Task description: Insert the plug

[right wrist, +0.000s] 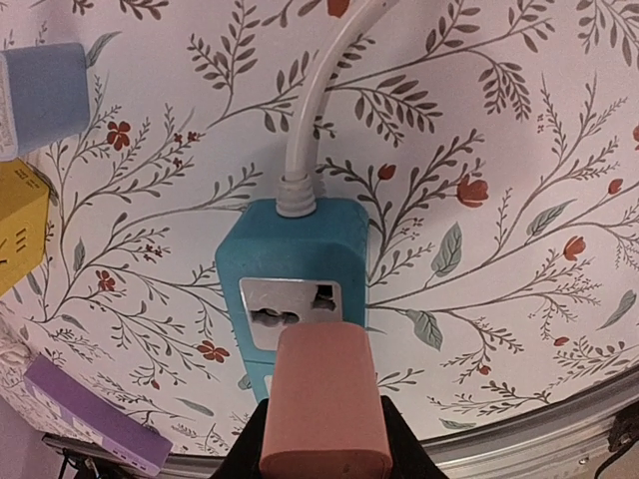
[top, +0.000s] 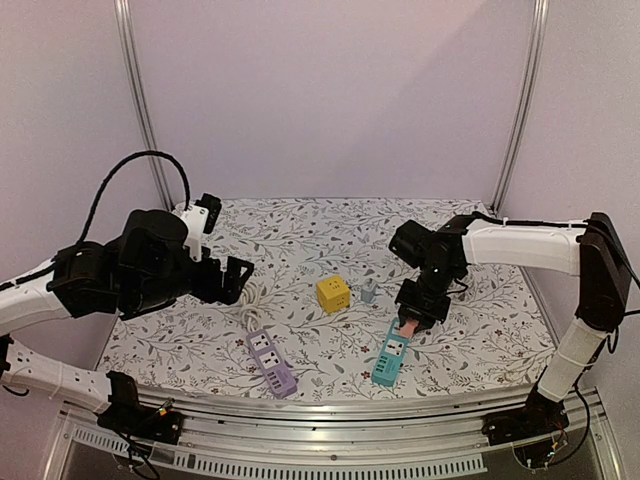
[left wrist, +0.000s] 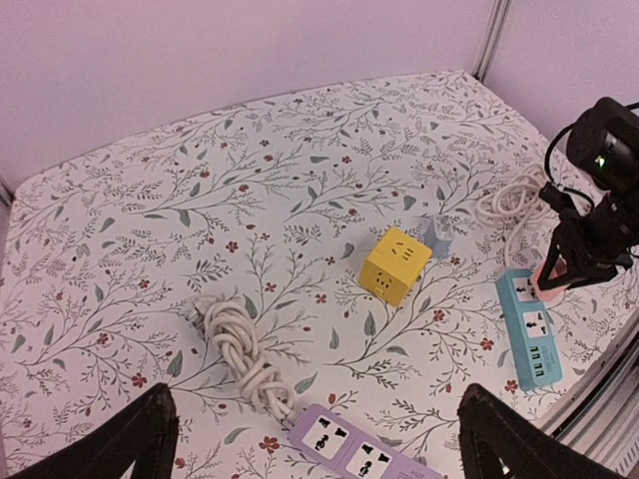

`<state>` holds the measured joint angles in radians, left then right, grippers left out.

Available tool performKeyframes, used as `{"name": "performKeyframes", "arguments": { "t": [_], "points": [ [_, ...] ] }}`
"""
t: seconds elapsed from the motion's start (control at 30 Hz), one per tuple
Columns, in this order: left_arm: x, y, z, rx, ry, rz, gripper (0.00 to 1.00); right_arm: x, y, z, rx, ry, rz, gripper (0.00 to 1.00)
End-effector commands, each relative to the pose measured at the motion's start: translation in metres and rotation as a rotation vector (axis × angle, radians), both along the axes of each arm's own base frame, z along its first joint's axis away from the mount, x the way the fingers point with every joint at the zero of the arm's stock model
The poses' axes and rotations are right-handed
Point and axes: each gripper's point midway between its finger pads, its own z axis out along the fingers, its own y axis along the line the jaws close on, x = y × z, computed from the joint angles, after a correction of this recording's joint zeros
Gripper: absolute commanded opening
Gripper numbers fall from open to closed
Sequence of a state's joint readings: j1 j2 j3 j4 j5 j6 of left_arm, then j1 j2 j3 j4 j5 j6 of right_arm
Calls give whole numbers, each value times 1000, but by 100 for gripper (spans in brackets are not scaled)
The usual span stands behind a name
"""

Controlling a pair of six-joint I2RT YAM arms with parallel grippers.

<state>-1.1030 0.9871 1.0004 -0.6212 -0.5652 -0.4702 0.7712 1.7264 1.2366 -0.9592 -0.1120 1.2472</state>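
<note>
My right gripper (top: pixel 412 322) is shut on a salmon-pink plug (right wrist: pixel 325 399), held just over the top socket of the teal power strip (right wrist: pixel 290 238). In the right wrist view the plug covers the lower edge of that socket's white faceplate; its prongs are hidden. The teal strip (top: pixel 390 358) lies near the front edge, right of centre, and its white cord runs away to the back. In the left wrist view the plug (left wrist: pixel 551 279) hangs over the strip's far end (left wrist: pixel 527 324). My left gripper (left wrist: pixel 318 439) is open and empty, high above the lilac power strip.
A lilac power strip (top: pixel 272 364) with a knotted white cord (left wrist: pixel 238 349) lies front left. A yellow cube socket (top: pixel 333 293) and a small grey-blue adapter (top: pixel 369 291) stand mid-table. The metal front rail (top: pixel 350 410) runs close in front of the teal strip.
</note>
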Motion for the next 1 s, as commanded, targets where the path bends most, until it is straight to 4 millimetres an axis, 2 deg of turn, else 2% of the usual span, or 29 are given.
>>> {"name": "performKeyframes", "arguments": {
  "t": [0.0, 0.13, 0.37, 0.5, 0.77, 0.97],
  "points": [
    [0, 7, -9, 1, 14, 20, 98, -19, -13, -10, -39, 75, 18, 0],
    [0, 9, -11, 1, 14, 22, 98, -18, -19, -11, -73, 67, 20, 0],
    [-1, 10, -13, 2, 13, 23, 98, 0, -22, -18, -115, 35, 12, 0],
    [-2, 14, -15, -6, 15, 34, 98, 7, -20, -14, -123, 21, 14, 0],
    [-4, 22, -19, -20, 15, 53, 98, 18, -29, -10, -172, -17, -2, 0],
    [-3, 24, -21, -11, 11, 61, 98, 31, -19, -5, -122, -62, 4, 0]
  ]
}}
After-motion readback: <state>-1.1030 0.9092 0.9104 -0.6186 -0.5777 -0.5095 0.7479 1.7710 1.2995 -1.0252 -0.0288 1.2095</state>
